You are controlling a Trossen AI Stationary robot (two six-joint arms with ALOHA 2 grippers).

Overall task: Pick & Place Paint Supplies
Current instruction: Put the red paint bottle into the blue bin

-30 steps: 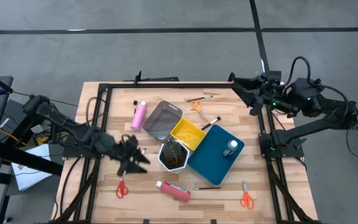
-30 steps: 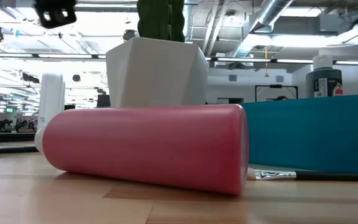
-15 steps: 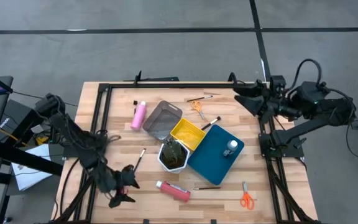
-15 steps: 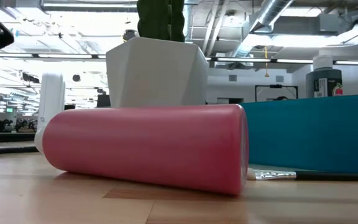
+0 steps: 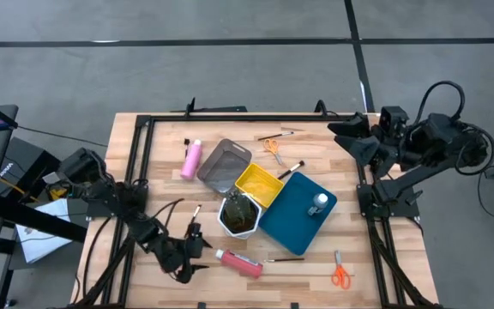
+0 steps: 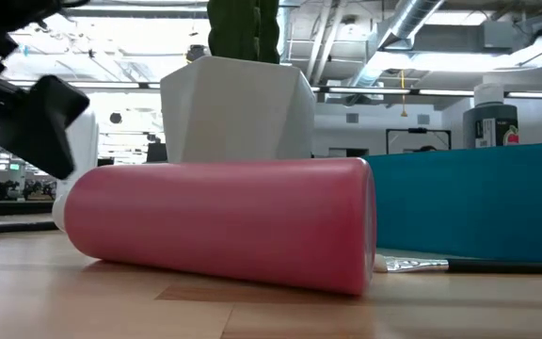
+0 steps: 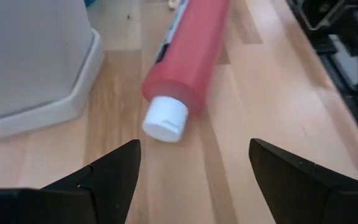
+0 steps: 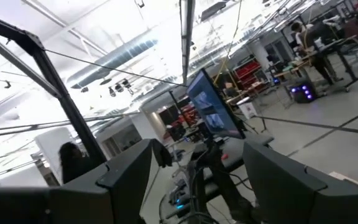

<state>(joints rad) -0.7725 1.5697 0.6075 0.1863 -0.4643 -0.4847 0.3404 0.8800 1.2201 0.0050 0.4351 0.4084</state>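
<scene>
Little of the task appears done. Only the small grey bottle (image 5: 320,203) is seen standing in the blue tray (image 5: 292,221), right of centre in the high view; the grey tray (image 5: 223,166) and yellow tray (image 5: 258,184) look empty of supplies, as far as can be told.

Most supplies are left loose on the table (image 5: 144,172). One pink bottle (image 5: 192,159) lies in the upper left part of the table, and the red bottle (image 5: 239,263) lies at the lower middle, its white cap (image 7: 165,119) turned toward the left gripper (image 5: 189,254). Orange scissors are seen at the upper middle (image 5: 272,149) and lower right (image 5: 340,273), and brushes lie near the white pot (image 5: 238,214).

The left gripper is held low just beside the red bottle's cap, its fingers (image 7: 107,177) spread apart and nothing between them. A grasp on that bottle is judged to be the step in hand.

The right gripper (image 5: 350,140) is raised at the upper right, over the table's corner, fingers apart and empty.
</scene>
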